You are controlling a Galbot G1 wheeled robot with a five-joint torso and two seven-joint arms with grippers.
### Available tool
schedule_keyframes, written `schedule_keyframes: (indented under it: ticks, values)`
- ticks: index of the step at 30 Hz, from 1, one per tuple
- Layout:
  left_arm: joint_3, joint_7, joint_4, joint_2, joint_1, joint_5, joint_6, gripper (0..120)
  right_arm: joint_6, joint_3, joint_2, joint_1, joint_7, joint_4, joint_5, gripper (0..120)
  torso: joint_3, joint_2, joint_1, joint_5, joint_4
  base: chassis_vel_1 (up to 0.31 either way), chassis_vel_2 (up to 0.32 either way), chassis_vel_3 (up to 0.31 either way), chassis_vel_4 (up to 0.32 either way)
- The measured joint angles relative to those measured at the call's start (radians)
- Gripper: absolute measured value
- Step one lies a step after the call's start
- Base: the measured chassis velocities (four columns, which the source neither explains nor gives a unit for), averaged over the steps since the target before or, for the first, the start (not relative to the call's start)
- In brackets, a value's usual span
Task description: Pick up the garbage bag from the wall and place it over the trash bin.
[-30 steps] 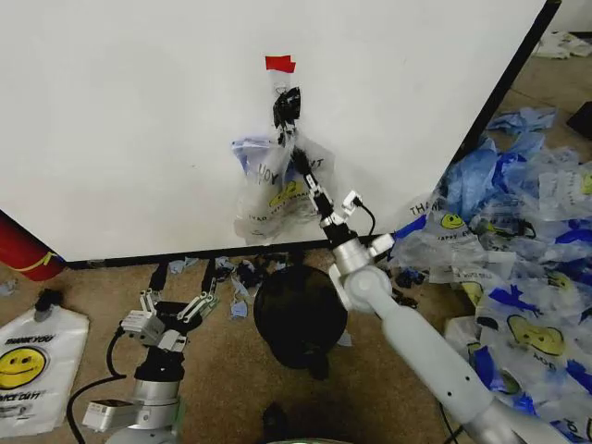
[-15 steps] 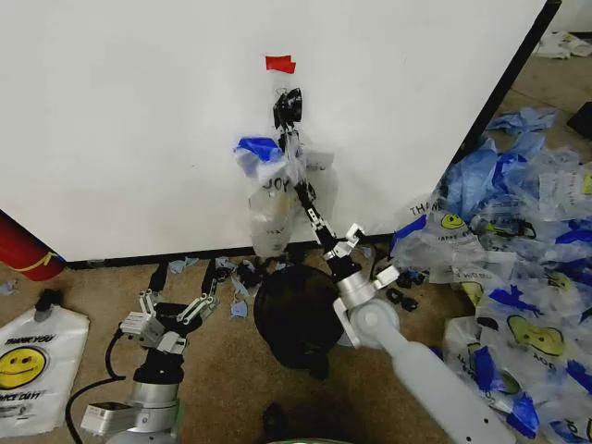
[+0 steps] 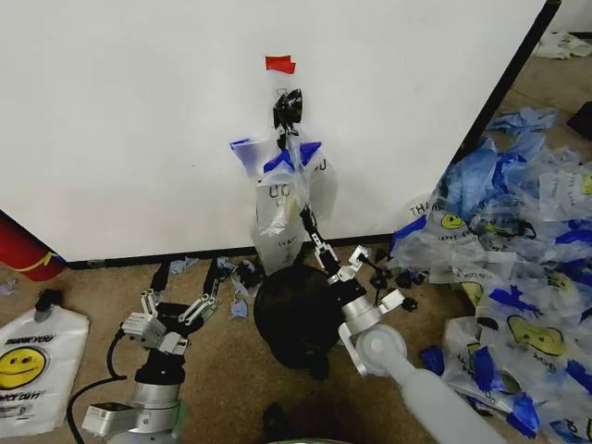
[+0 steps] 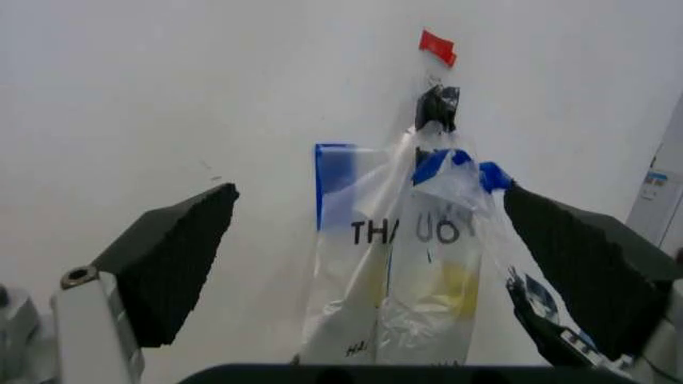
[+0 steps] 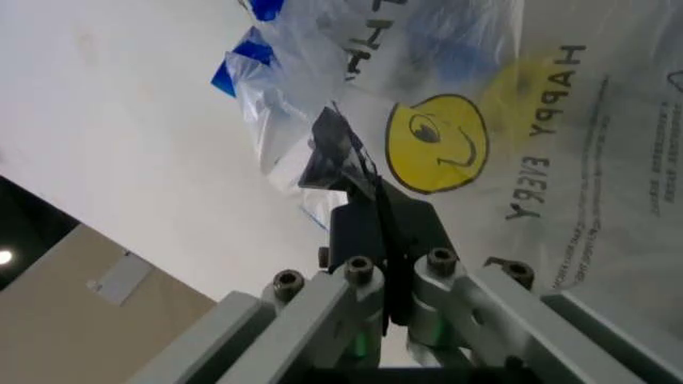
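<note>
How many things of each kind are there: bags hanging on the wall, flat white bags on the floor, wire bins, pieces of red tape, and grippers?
garbage bag hanging on the wall: 1
flat white bag on the floor: 1
trash bin: 1
red tape piece: 1
Grippers: 2, the left gripper and the right gripper
Total: 6

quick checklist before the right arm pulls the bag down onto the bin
1. Right gripper shut on the garbage bag: ok, wrist view shows plastic pinched.
2. Bag free of the wall clip: not ok, top hangs from it.
3. Trash bin upright below the bag: ok.
4. Bag mouth open: cannot tell.
5. Left gripper clear of the path: ok, open, high and left of the bin.
</note>
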Motion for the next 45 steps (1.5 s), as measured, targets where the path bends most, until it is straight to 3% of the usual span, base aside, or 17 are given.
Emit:
schedule_keyframes:
  ticks: [34, 45]
  values:
    - [0.013, 0.003, 0.018, 0.000, -0.009, 0.006, -0.002, 98, 0.008, 0.035, -0.107, -0.232, -0.034, 0.144, -0.063, 0, 0.000, 0.000, 0.000, 0.0002, 0.0000, 0.000, 0.000, 0.000, 0.000]
    - [0.009, 0.005, 0.005, -0.003, 0.000, 0.012, -0.008, 99, -0.015, 0.068, -0.189, -0.275, -0.097, 0.204, -0.060, 0, 0.000, 0.000, 0.000, 0.0001, -0.0001, 0.000, 0.000, 0.000, 0.000]
